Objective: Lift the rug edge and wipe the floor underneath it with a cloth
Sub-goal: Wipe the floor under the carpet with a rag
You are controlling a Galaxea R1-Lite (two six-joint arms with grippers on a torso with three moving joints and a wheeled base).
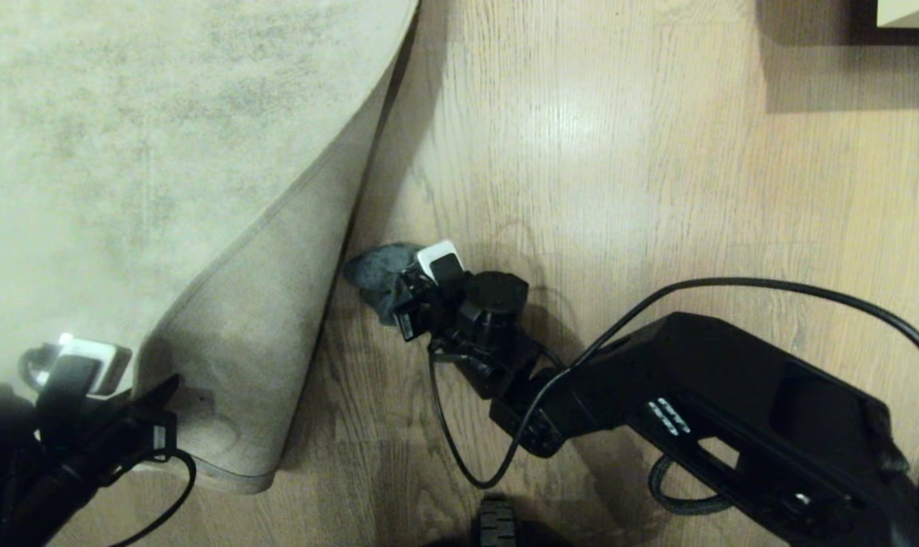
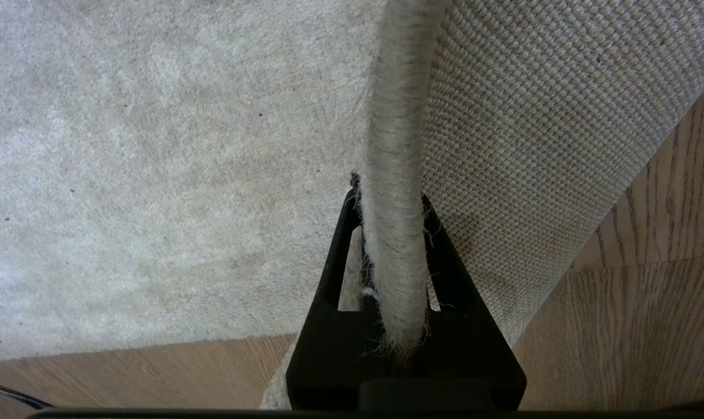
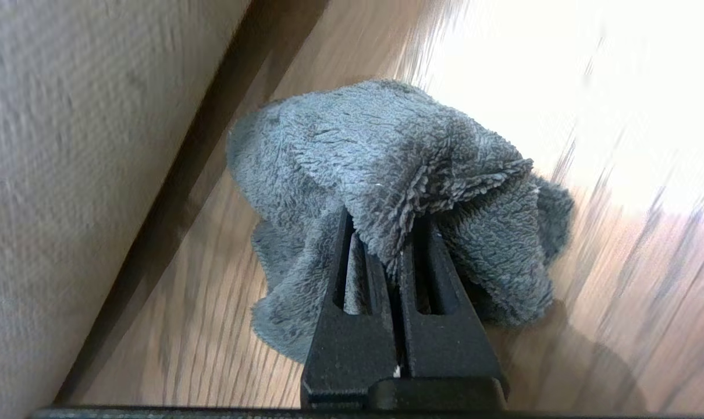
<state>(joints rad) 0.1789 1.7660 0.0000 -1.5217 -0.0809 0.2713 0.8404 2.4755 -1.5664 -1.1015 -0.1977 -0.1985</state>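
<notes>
The left gripper [image 2: 393, 256] pinches the bound edge of the rug [image 1: 125, 152] and holds it folded up. The right gripper [image 3: 387, 244] is pressed together on the cloth [image 3: 387, 163], which lies on the floor [image 1: 619, 190] just beside the lifted rug.

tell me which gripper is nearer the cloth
Right. The right gripper is shut on the cloth at the floor; the left gripper is off to the side, clamping the rug edge.
</notes>
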